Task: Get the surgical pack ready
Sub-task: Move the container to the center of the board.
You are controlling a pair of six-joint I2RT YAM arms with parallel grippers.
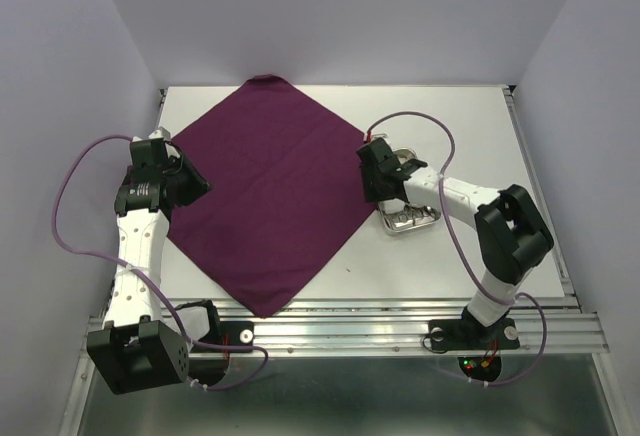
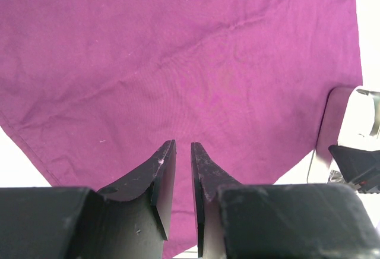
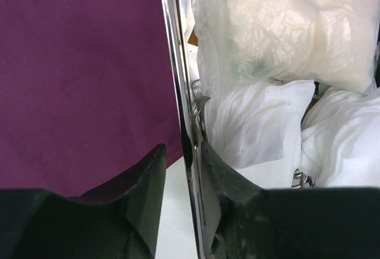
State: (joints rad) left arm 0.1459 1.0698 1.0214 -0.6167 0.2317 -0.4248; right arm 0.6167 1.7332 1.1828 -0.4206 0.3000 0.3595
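Right wrist | steel tray (image 3: 177, 92) holds gauze pads (image 3: 261, 122), clear bag (image 3: 285, 27)

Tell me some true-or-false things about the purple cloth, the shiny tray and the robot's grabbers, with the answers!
1. The purple cloth lies spread flat on the table. True.
2. The steel tray sits in the middle of the cloth. False: it is on the table by the cloth's right corner.
3. The tray is empty. False: white gauze pads and a plastic bag are in it.
4. The right gripper has the tray's rim between its fingers. True.
5. The left gripper holds a gauze pad. False: nothing is between its fingers, and it is over the cloth.
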